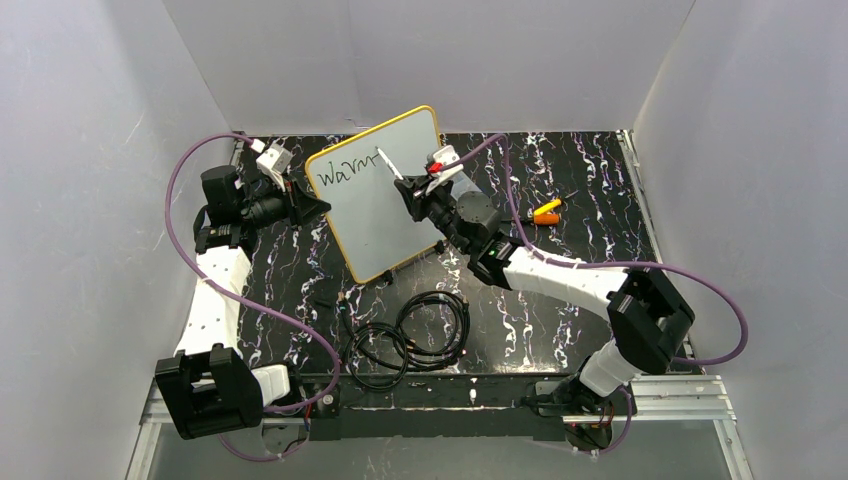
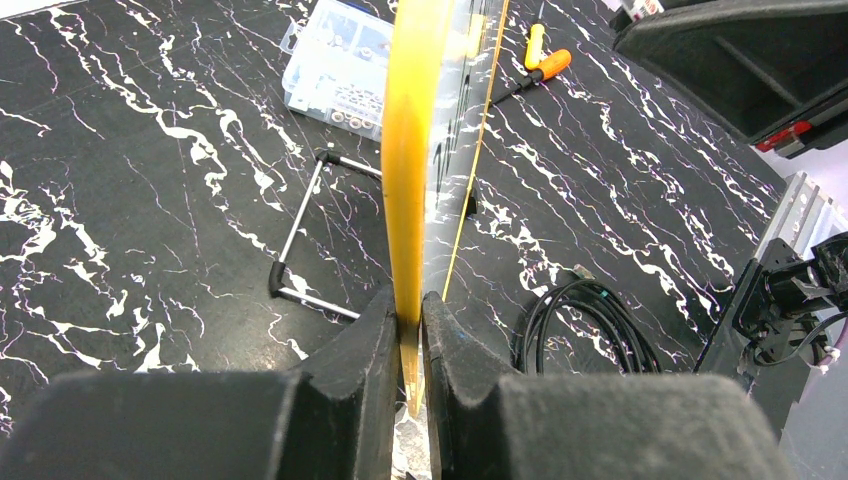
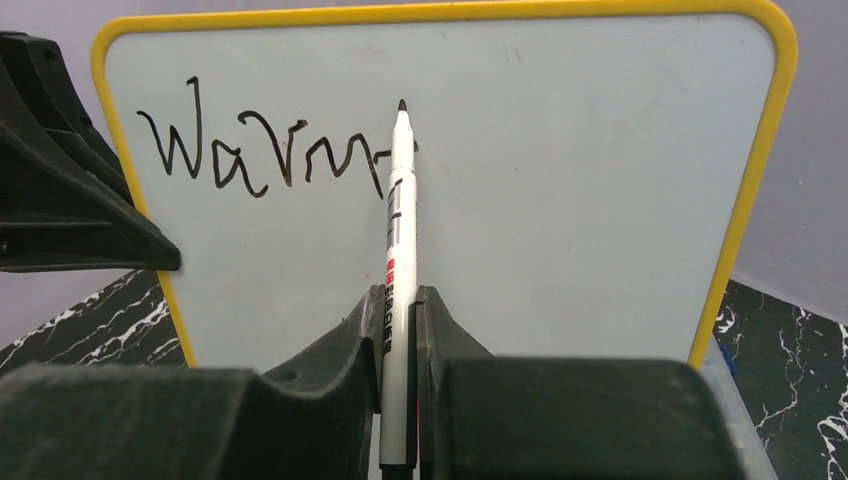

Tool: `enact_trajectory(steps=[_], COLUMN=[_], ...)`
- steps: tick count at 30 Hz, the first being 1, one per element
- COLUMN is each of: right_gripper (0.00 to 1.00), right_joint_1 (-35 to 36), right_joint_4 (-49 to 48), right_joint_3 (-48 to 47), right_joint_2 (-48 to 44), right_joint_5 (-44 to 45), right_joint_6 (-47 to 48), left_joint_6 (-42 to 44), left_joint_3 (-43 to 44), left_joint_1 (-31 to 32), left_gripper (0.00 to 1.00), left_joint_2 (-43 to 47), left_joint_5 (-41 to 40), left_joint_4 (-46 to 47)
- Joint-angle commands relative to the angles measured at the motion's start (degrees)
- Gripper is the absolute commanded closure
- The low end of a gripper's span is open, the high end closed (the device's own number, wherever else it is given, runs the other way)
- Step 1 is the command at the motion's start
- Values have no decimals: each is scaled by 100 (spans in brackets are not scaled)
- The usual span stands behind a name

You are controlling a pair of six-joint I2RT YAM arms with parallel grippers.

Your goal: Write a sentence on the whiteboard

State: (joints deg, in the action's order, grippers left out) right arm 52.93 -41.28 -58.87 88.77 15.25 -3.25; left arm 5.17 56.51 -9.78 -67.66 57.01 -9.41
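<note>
From above, the whiteboard (image 1: pixel 385 215) stands tilted between the arms, and the sentence (image 1: pixel 343 172) reads only "Warm" along its top. At the left wrist, the left gripper (image 2: pixel 408 310) is pinched tight on its yellow frame. At the right wrist, the right gripper (image 3: pixel 400 305) clamps a white marker (image 3: pixel 401 190), tip by the last stroke.

Left arm (image 1: pixel 215 300) and right arm (image 1: pixel 560 275) alike: white link shells between chunky black joints. A purple cable (image 1: pixel 169 195) loops wide at nine o'clock, and another at four. The fingers (image 3: pixel 330 385) are matte black wedges.
</note>
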Motion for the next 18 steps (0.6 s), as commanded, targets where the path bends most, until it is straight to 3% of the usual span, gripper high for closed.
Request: enact_trajectory(steps=[1,18], right_gripper=[99,99], right_joint_1=[-13,-19], right_joint_4=[-313,87], right_joint_3=[-308,-406], right_joint_2=[3,177], right_joint_5=[-19,17], right_joint_6=[149,159], left_joint_6=[56,59], left_joint_3=[-9,-9], left_joint_1=[53,49], left_gripper=[100,100], left_joint_2=[31,24], left_joint_5=[99,99], left_joint_4=[-424,-424])
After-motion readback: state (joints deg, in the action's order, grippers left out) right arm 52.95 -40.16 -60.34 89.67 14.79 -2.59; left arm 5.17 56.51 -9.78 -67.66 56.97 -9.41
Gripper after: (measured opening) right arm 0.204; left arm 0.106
